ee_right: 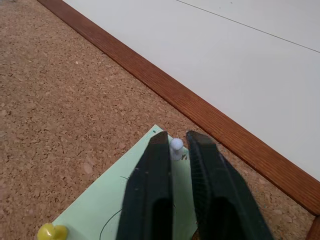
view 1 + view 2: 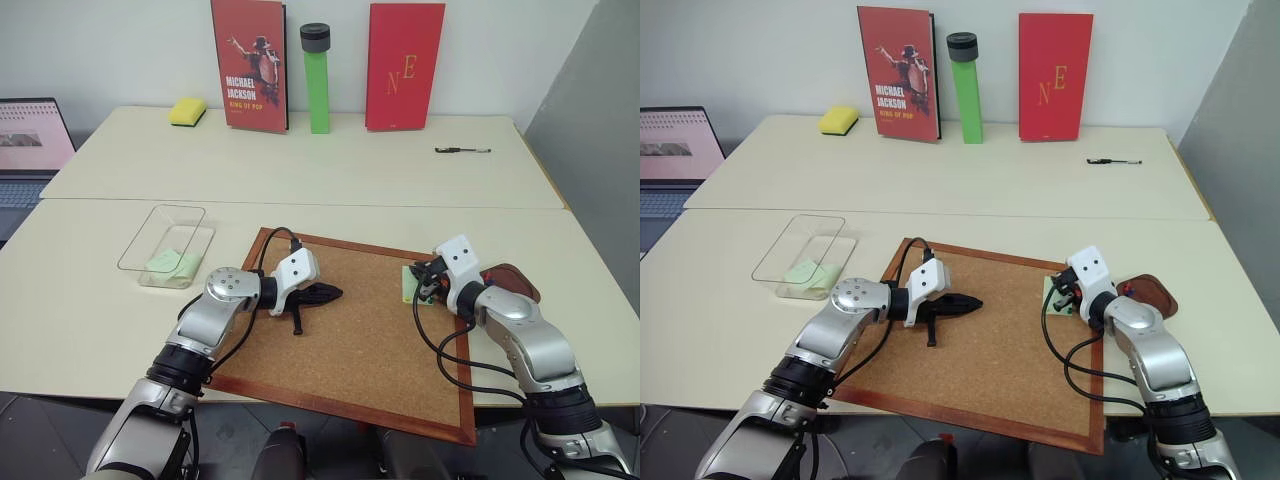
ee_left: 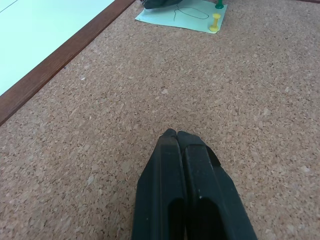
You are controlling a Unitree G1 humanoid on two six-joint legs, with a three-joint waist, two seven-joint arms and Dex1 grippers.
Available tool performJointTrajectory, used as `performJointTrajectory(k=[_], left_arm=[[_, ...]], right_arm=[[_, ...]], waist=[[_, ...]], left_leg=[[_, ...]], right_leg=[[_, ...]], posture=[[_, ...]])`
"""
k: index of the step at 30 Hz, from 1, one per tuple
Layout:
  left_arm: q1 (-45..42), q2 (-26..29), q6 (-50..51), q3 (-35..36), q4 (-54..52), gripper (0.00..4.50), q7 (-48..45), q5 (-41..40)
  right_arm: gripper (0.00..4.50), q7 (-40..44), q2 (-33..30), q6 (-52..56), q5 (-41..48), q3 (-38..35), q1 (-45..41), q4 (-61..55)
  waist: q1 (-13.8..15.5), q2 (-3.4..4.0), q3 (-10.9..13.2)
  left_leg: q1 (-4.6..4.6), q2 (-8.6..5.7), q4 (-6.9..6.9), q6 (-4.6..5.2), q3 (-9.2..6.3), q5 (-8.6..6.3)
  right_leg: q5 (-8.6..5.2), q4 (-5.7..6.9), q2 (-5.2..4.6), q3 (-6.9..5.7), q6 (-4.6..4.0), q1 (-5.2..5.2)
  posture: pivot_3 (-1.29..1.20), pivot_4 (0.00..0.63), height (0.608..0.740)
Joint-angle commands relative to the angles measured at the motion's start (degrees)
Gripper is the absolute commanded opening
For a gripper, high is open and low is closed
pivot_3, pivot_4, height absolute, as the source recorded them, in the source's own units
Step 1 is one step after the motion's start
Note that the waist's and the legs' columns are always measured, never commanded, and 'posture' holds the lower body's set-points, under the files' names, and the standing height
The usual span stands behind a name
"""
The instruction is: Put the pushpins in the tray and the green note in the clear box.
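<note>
Corkboard (image 2: 360, 340) in a wood frame lies nearest, flat on the front pale bench (image 2: 90, 300). Over its middle the left hand (image 2: 330, 294) hovers with fingers pressed together, empty. At the board's right edge the right hand (image 1: 176, 142) has its fingers closing on a white pushpin (image 1: 176, 145) stuck in a corner of the green note (image 1: 100, 210); a yellow pin (image 1: 50, 232) and a green pin (image 3: 219, 4) also stand in that note. Just right of the board sits the brown tray (image 2: 1150, 297), with red and blue specks in it. Left of the board stands the clear box (image 2: 170, 245), a pale green slip inside. On the second bench behind, against the white wall, stand two red books (image 2: 248, 62), a green tube (image 2: 318, 80), a yellow sponge (image 2: 187, 111) and a pen (image 2: 462, 150); a laptop (image 2: 30, 140) sits far left.
</note>
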Motion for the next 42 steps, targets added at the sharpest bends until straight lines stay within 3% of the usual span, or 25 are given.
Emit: performJointTrajectory(k=[1, 19, 28, 33, 42], left_arm=[[1.3, 1.5, 0.2, -0.2, 0.7, 0.0, 0.2, 1.8], [0.9, 1.5, -0.2, -1.8, 1.6, 0.0, 0.9, 4.3], [1.5, 1.9, 0.1, -1.8, 0.3, 0.0, 0.9, 4.1], [1.0, 2.1, -0.2, -2.1, 0.6, 0.0, 0.6, 4.3], [0.1, 2.0, -0.7, -2.3, 1.1, 0.0, 0.5, 4.8]], right_arm=[[0.06, 0.7, -0.4, -0.3, 0.1, -0.5, -1.3, -2.8], [0.06, -2.4, 0.2, 3.2, 1.7, -4.6, -0.8, -14.1], [0.06, -3.5, -7.8, 7.6, 0.7, -16.8, 9.7, -20.2], [0.06, -4.2, -13.0, 4.1, -4.9, -16.0, 16.3, -18.1], [0.06, -4.8, -13.8, -0.6, -10.5, -11.4, 16.8, -12.2]], waist=[[0.0, 0.0, 0.0], [-0.1, 0.01, 0.0], [0.2, 0.0, 0.0], [-0.2, 0.05, 0.0], [-0.7, 0.07, -0.1]], left_leg=[[0.0, 0.0, 0.0, 0.0, 0.0, 0.0], [0.04, 0.01, 0.0, 0.0, 0.0, 0.0], [-0.02, 0.0, -0.03, 0.0, 0.0, 0.0], [0.05, 0.01, -0.03, 0.0, 0.02, 0.0], [0.09, 0.01, 0.02, 0.01, 0.05, 0.01]], right_leg=[[0.0, 0.0, 0.0, 0.0, 0.0, 0.0], [0.0, 0.01, 0.0, 0.0, 0.0, 0.02], [-0.01, -0.06, -0.01, -0.01, 0.0, 0.01], [-0.02, -0.02, 0.0, 0.02, -0.03, 0.01], [-0.19, -0.05, 0.0, 0.07, -0.3, 0.07]], posture=[[0.0, 0.15, 0.74], [0.0, 0.15, 0.74], [0.0, 0.15, 0.74], [0.0, 0.15, 0.74], [0.0, 0.15, 0.74]])
